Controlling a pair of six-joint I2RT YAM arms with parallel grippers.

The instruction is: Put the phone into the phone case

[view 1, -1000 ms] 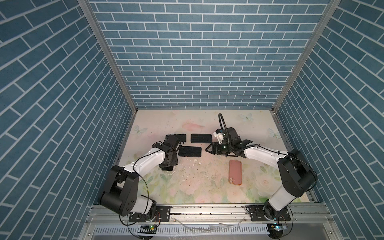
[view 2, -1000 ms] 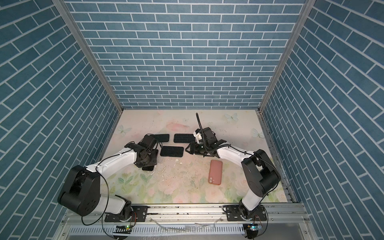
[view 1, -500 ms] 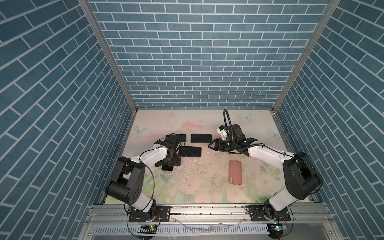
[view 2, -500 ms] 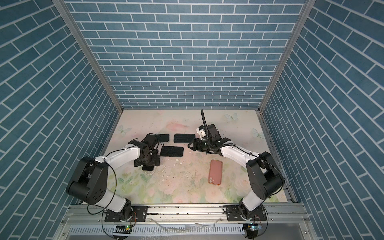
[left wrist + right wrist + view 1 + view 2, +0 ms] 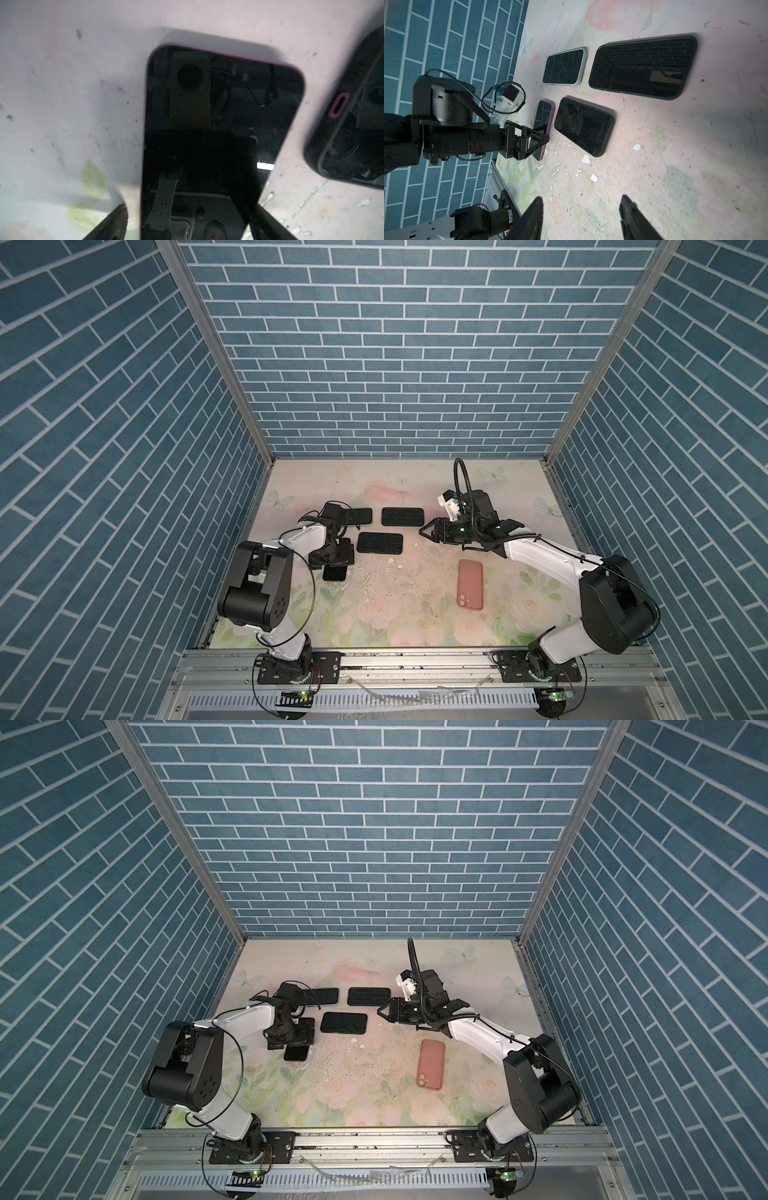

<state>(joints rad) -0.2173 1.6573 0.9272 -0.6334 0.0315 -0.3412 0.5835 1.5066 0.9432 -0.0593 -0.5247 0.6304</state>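
Purple-rimmed phone (image 5: 207, 135) lies flat, well left of the pink phone case (image 5: 470, 584), between the spread, unclenched jaws of the left gripper (image 5: 190, 207). Beyond the case, the right gripper (image 5: 581, 199) hangs parted and empty.

Both top views high, looking down on whole table (image 5: 374, 614), left wrist close above purple-edged phone (image 5: 207, 135), right wrist low, oblique, sharing it.

Left of centre in both top views, the rear left phone (image 5: 365, 515) and rear right phone (image 5: 402, 516) lie side by side, the middle phone (image 5: 380, 543) just before them, the front phone (image 5: 335, 574) lower left. The phone case (image 5: 470, 584) lies well apart at lower right.
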